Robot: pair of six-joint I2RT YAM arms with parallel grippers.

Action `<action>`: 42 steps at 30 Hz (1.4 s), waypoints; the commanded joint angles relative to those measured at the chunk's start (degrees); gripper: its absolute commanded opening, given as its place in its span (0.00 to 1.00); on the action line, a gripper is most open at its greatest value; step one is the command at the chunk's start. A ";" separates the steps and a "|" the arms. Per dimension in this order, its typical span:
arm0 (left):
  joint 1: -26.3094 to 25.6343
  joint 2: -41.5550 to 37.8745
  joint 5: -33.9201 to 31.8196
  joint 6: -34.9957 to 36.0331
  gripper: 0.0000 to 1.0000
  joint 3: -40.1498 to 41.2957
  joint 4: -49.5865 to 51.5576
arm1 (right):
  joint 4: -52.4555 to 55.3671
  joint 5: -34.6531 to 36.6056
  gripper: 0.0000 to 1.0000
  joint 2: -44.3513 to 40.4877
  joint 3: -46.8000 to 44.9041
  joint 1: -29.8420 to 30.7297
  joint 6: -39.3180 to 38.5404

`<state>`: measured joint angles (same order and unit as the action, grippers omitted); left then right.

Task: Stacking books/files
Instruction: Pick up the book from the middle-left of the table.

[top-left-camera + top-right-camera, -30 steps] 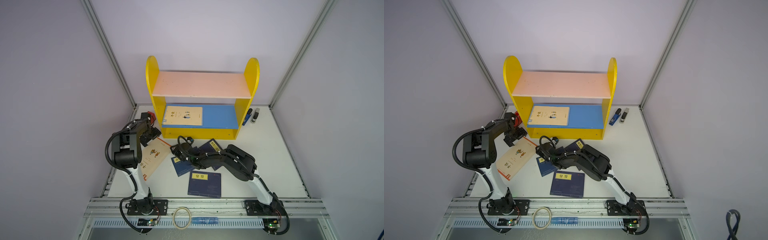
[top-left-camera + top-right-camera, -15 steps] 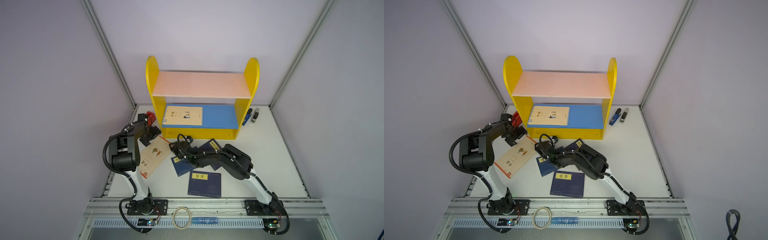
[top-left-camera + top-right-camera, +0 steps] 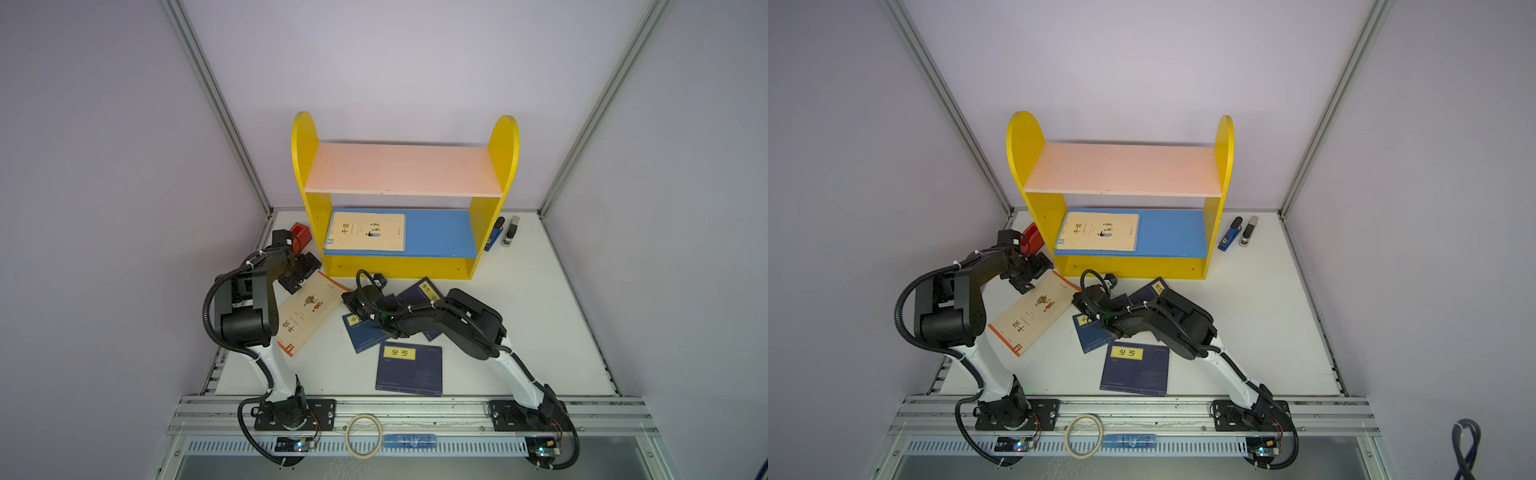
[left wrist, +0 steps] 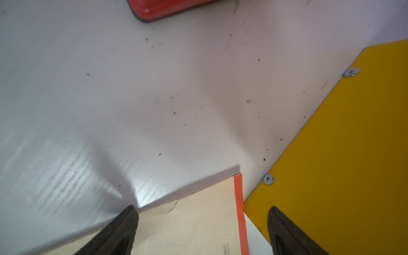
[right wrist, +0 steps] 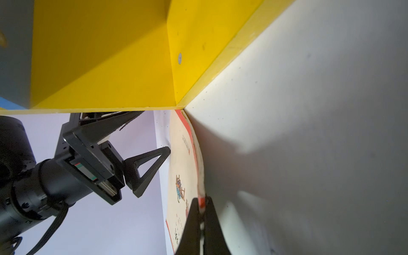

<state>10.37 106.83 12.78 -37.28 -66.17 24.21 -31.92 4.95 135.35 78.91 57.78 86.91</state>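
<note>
Now that the right pincer (image 5: 202,199), half open a second ago, has closed tight on the orange-spined edge of the cream paperback with cartoon figures (image 3: 309,311) lying on the white surface (image 3: 540,311), that book is gripped and looks ready to lift towards the yellow two-tier wooden shelf (image 3: 305,166). The left pincer (image 4: 202,208) gapes wide over the book's far corner, holding nothing. Counted: two cream paperbacks show, the second paperback (image 3: 368,231) flat on the blue lower shelf board (image 3: 440,232); three navy paperbacks with yellow labels (image 3: 409,368) on the surface; one red tape dispenser (image 3: 300,235); one blue stapler (image 3: 494,239); one grey stapler (image 3: 510,230).
</note>
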 commanded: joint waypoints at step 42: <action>9.98 -73.33 25.96 -12.16 1.00 18.28 27.22 | -25.65 18.27 0.00 -46.72 -40.99 10.52 -27.61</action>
<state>20.45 34.76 34.94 -48.38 -48.80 50.41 -52.45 21.26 91.57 39.77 68.14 60.88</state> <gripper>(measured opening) 0.997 0.067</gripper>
